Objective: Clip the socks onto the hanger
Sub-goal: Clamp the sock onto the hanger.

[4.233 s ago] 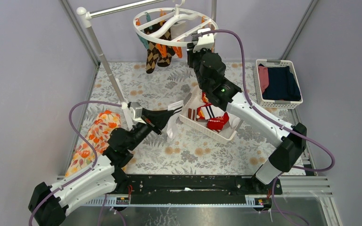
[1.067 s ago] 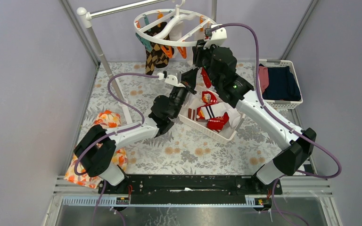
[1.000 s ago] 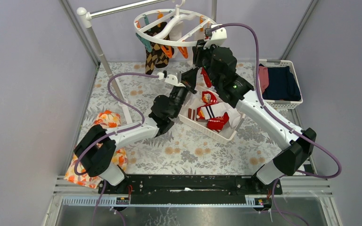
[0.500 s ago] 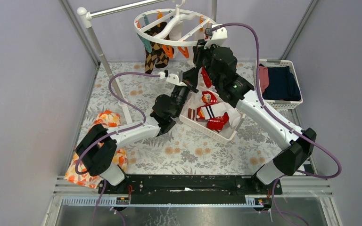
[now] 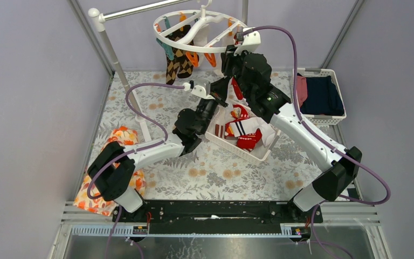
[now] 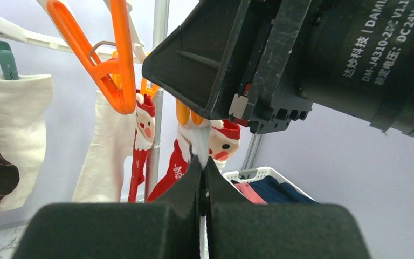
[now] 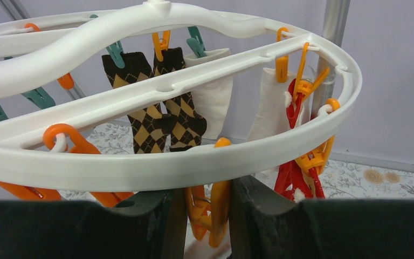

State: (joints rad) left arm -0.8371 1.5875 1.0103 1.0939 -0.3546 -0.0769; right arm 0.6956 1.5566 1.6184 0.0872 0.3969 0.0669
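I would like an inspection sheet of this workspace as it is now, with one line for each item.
Surface: floral table cover, lying flat.
Job's things: ring hanger hangs at the back with argyle socks and a white sock clipped on; spare socks lie in the slatted basket.
Clutter: orange floral cloth at the left; basket of folded clothes at the right.
Grippers: left gripper shut on a white sock; right gripper shut on an orange clip under the ring.
Cables: purple cables arc from both wrists.
Surroundings: grey pole, lilac walls.

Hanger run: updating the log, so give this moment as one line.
left gripper shut on white sock | right gripper shut on orange clip under hanger | sock at clip
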